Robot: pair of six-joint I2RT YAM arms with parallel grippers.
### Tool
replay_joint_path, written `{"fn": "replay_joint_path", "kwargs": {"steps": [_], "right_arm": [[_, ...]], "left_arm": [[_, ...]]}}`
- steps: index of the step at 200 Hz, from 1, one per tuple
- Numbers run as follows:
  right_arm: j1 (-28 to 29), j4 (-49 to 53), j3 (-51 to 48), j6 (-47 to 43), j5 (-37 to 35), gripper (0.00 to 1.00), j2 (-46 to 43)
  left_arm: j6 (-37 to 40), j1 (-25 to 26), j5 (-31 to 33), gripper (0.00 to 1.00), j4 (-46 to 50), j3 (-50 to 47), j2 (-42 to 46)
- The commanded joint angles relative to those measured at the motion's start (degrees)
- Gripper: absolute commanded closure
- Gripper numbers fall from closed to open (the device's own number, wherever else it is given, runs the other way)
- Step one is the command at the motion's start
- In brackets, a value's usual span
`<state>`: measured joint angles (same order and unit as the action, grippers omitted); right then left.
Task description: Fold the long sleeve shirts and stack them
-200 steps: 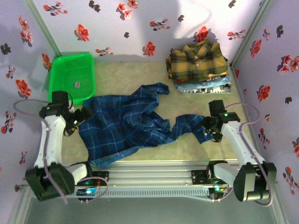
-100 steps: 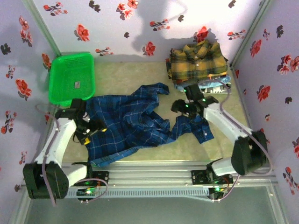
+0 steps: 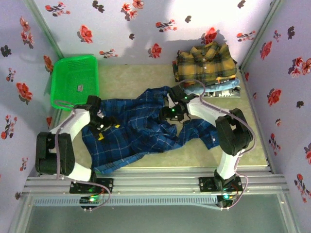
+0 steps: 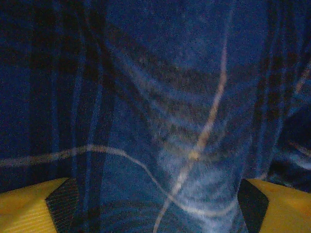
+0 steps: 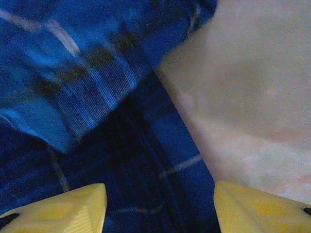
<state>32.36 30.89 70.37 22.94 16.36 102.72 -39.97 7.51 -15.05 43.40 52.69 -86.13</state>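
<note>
A dark blue plaid shirt lies crumpled and spread across the middle of the table, one sleeve trailing right. My left gripper is down on its left part. The left wrist view has plaid cloth close under the left gripper, whose yellow fingertips stand wide apart: open. My right gripper sits at the shirt's upper right edge. It is open over the cloth's border, with bare table beside it. A folded mustard-yellow plaid shirt tops a stack with light blue shirts at the back right.
A green plastic basket stands at the back left. Flowered walls close in the table on three sides. The metal rail with both arm bases runs along the near edge. The right arm arches over the trailing sleeve.
Both arms have swung inward. The left gripper moved right onto the shirt's body. The right gripper left the sleeve end at the right and moved up-left to the shirt's upper right edge.
</note>
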Motion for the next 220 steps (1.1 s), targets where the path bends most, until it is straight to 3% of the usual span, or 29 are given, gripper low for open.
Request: {"fn": "replay_joint_path", "kwargs": {"steps": [1,24,44,64,111,181,202,207,220], "right_arm": [[0.16,1.27,-2.40,-3.78,2.77,0.42,-1.37],[0.16,-0.14,-5.22,-2.46,2.93,0.54,-2.43],[0.16,-2.54,-8.51,-0.13,3.20,0.75,-4.10],[-0.88,-1.33,-10.82,3.52,-2.50,1.00,-6.82],[-7.68,0.96,-22.99,14.77,-13.87,1.00,-25.10],[-10.07,24.88,-28.28,34.77,-34.74,1.00,-45.27],[-9.75,23.24,-28.44,32.49,-36.17,1.00,-50.87],[-9.77,20.44,-28.55,30.36,-33.72,0.95,-51.42],[-9.78,12.67,-27.99,25.23,-26.63,0.68,-50.63]], "left_arm": [[0.77,0.22,0.50,0.12,-2.41,0.84,-1.87],[1.30,-0.10,1.15,0.12,-3.01,1.44,-3.95],[2.21,-0.56,1.57,0.12,-3.23,2.61,-6.06],[3.16,-1.19,3.07,0.12,-3.06,3.81,-8.07],[6.16,-2.89,6.60,0.12,-2.47,6.93,-14.35],[9.60,-5.80,11.96,0.11,-0.06,15.49,-23.20],[10.36,-7.25,12.83,0.11,0.31,17.24,-22.42],[10.64,-7.31,12.16,0.11,0.67,18.18,-22.30],[10.93,-6.68,8.01,0.11,0.95,20.69,-20.96]]}}
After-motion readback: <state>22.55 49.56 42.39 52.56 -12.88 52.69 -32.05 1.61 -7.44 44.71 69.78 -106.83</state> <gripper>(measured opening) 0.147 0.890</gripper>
